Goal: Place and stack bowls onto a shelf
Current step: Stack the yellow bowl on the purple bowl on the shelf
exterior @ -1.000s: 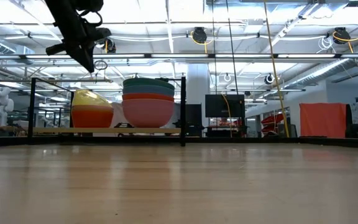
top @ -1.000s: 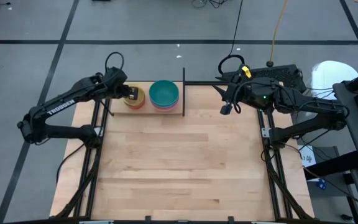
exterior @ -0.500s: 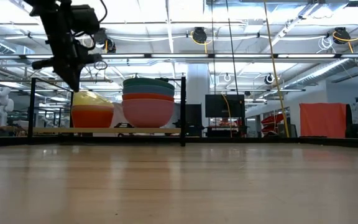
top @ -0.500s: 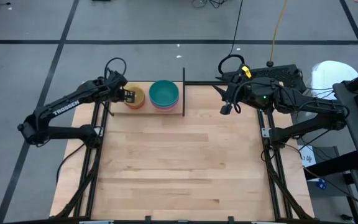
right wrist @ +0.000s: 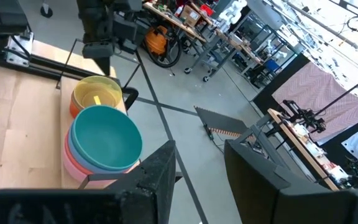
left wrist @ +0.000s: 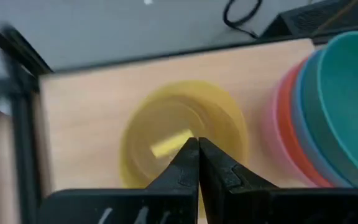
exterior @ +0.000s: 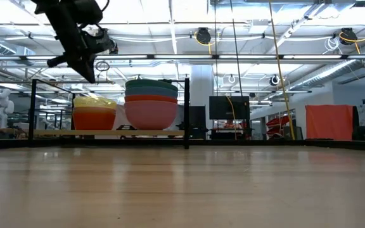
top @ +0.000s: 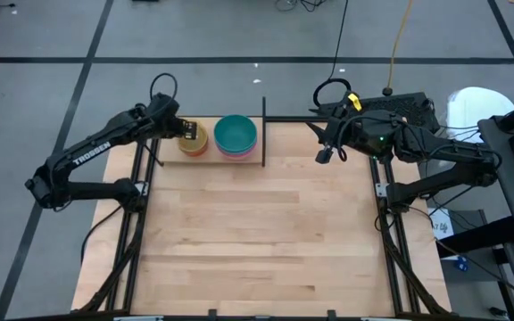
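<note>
Item: yellow bowl (top: 194, 138), nested on orange at the shelf (top: 205, 159)'s left end. My left gripper (top: 184, 131) hovers above, pinched shut, empty. Judged: stacking done; next, withdraw clear.

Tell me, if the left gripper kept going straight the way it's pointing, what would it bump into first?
Most likely the yellow bowl: the shut left gripper points down into it from above, on the shelf, though the gap between them is unclear.

Bright overhead ceiling lights; left wrist view blurred.
</note>
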